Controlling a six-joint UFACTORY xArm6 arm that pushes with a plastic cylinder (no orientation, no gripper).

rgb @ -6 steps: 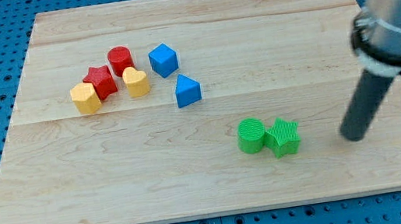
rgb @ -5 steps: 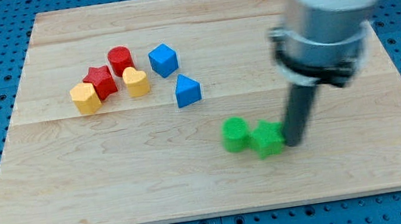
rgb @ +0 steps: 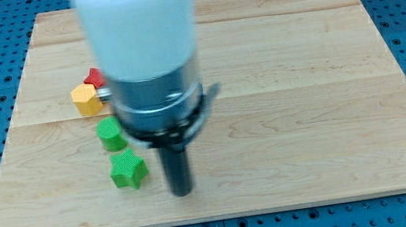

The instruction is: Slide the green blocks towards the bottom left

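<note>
A green star block lies on the wooden board near the view's bottom left. A green cylinder block stands just above it, slightly to the left, a small gap between them. My tip rests on the board to the right of the green star, about a block's width away and not touching it. The arm's white and grey body hides the middle of the board above the tip.
A yellow block and part of a red star block show at the left, above the green cylinder. The other red, yellow and blue blocks are hidden behind the arm.
My tip has swept from the right side to the bottom left. Both green blocks have slid left with it, and the cylinder now sits above the star instead of beside it.
</note>
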